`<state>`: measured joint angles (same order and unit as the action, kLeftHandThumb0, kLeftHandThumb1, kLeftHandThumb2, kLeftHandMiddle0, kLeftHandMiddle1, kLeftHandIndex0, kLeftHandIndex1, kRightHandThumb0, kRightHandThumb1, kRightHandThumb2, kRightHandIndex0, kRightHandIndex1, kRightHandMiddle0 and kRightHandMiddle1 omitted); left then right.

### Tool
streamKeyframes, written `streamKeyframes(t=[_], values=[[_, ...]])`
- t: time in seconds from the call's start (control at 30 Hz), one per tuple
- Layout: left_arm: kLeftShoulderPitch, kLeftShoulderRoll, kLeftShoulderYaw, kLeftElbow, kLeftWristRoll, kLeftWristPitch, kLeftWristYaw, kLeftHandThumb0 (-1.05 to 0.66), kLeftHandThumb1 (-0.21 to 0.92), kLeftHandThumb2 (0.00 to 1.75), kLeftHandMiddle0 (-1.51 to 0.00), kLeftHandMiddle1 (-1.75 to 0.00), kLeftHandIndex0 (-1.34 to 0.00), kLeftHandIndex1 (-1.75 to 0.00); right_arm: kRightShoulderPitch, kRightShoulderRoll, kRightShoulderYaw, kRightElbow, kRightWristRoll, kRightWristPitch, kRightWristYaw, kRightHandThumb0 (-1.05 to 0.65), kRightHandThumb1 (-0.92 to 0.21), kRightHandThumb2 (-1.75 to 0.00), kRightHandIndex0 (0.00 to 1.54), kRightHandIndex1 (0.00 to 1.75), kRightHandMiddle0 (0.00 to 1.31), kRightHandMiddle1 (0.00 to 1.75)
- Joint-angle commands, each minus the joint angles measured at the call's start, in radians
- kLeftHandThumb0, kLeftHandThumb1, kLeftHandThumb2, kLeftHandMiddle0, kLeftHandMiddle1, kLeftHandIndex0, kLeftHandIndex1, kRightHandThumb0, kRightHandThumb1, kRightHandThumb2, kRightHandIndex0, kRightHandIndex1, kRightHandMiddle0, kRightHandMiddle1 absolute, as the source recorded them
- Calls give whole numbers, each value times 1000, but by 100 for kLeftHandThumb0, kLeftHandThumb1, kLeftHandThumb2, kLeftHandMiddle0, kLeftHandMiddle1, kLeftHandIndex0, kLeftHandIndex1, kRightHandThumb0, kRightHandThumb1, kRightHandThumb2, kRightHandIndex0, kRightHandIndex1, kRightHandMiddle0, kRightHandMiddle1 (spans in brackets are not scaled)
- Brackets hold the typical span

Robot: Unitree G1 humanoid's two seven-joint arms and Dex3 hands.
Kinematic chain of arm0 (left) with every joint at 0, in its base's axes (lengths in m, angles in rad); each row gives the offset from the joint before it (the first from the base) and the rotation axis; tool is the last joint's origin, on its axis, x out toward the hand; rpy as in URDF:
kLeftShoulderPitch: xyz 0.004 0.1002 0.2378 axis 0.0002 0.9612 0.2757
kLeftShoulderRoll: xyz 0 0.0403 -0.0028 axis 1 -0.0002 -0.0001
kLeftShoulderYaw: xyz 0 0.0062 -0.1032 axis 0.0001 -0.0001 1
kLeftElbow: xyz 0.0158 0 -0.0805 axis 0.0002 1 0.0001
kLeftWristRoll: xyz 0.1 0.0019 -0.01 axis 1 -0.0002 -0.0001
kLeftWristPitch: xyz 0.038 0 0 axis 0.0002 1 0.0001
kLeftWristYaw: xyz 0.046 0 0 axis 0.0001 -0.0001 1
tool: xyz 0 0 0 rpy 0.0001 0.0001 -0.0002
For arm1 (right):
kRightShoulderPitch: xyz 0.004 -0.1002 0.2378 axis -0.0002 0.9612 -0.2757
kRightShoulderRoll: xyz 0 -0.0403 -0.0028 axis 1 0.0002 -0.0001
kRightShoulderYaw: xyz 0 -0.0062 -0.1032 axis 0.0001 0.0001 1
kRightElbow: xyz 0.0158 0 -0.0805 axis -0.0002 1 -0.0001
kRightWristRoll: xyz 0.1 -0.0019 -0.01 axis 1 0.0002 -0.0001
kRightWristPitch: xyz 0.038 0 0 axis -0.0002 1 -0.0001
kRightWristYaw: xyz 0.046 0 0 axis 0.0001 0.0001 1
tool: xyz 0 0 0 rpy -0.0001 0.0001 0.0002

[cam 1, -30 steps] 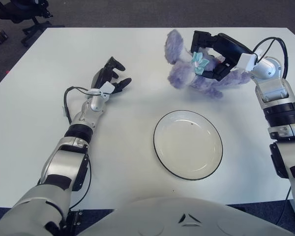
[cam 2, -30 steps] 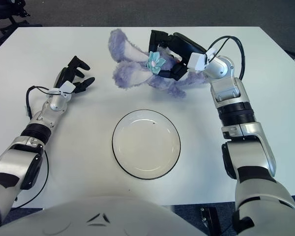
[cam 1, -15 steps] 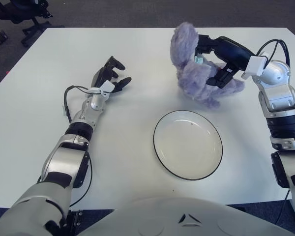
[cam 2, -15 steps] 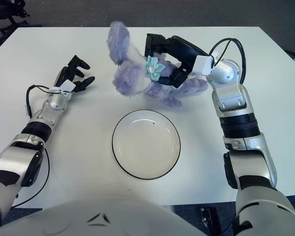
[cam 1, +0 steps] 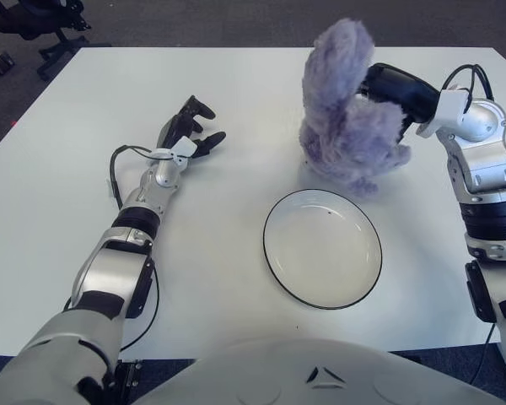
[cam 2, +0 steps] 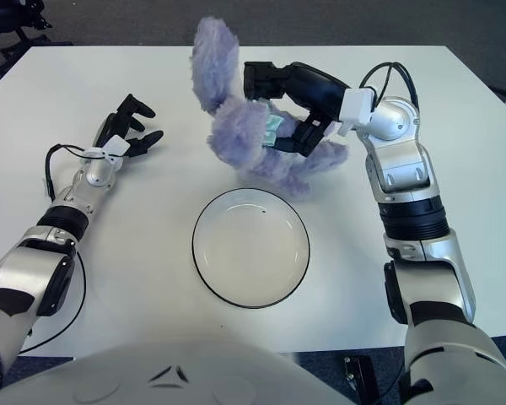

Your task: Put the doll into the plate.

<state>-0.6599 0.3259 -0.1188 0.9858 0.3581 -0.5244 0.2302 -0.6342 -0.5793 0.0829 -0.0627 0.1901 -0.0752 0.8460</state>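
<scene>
Now, with the right robot hand [cam 2: 291,105] clamped around the doll [cam 2: 261,139] just beyond the plate [cam 2: 204,253], carry it nearer—centre it over the dish—before releasing, while the left robot hand [cam 2: 122,126] shows idle, fingers loosely curled, holding nothing.

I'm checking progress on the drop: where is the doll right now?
The purple doll is held in the right hand, centre-right in both views, just behind the plate's far rim and not yet in it.
</scene>
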Motion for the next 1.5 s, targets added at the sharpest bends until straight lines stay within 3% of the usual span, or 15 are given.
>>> streamKeyframes(t=[0.0, 0.5, 0.67, 0.97, 1.03, 1.1, 1.47], values=[[-4, 6, 0, 26, -8, 5, -14, -1, 92, 35, -42, -156, -27, -143, -14, -13, -19, -13, 39, 20, 34, 0, -21, -142, 70, 167, 49, 175], [-15, 5, -3, 49, -10, 2, -24, -1, 92, 35, -42, -157, -29, -141, -31, -34, -45, -119, 121, 202, 86, 0, -19, -144, 72, 166, 50, 175], [-17, 5, -4, 54, -10, 2, -26, -1, 92, 35, -42, -157, -29, -141, -32, -37, -51, -149, 126, 225, 81, 0, -18, -144, 73, 165, 50, 175], [-20, 4, -7, 58, -8, 4, -27, -1, 92, 35, -42, -157, -29, -141, -32, -11, -66, -148, 149, 147, 104, 0, -18, -144, 75, 162, 50, 175], [-21, 4, -11, 59, -3, 7, -26, -1, 92, 35, -42, -157, -29, -141, -36, 57, -82, -107, 209, 32, 145, 0, -18, -144, 75, 162, 50, 175], [-22, 4, -14, 60, 0, 9, -26, -1, 92, 35, -42, -157, -29, -141, -51, 95, -81, -90, 241, -17, 165, 0, -18, -143, 75, 161, 50, 175], [-24, 6, -25, 61, 7, 16, -25, -1, 92, 36, -41, -157, -28, -142, -88, 142, -73, -91, 290, -33, 190, 0, -20, -139, 77, 157, 48, 175]])
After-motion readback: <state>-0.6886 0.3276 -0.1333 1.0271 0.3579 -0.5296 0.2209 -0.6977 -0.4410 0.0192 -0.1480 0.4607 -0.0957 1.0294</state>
